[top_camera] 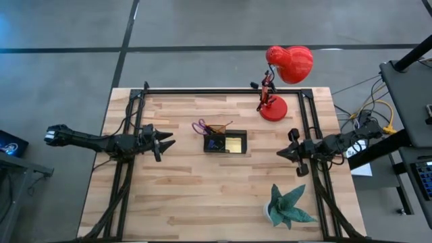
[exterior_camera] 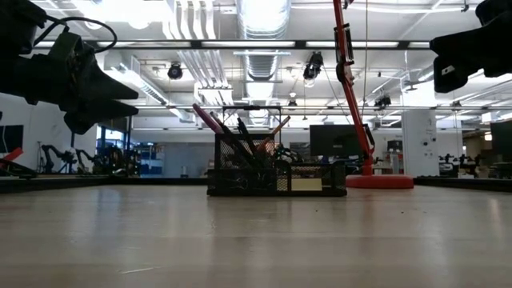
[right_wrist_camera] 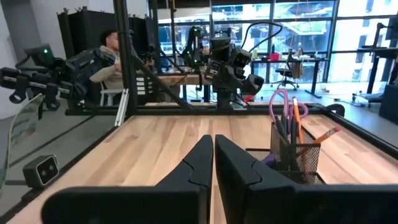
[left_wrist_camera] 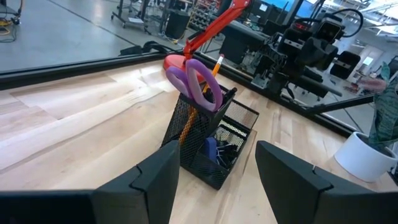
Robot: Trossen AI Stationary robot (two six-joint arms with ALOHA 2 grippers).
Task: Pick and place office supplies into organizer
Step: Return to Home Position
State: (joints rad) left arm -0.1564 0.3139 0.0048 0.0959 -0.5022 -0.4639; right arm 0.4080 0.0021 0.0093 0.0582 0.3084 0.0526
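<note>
While the organizer [top_camera: 225, 152] sits mid-surface, supplies [top_camera: 235, 142]: inside it.
Left hand [top_camera: 164, 142]: half open, holds nothing, by left edge.
Right hand [top_camera: 282, 154]: pinched closed, holds nothing, by right edge.
Organizer: between both, equally near.

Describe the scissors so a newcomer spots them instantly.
On the wooden table, find the black mesh organizer at its centre. The scissors stand in its tall end, away from the red lamp; purple loop handles set them apart from the thin pens alongside.
</note>
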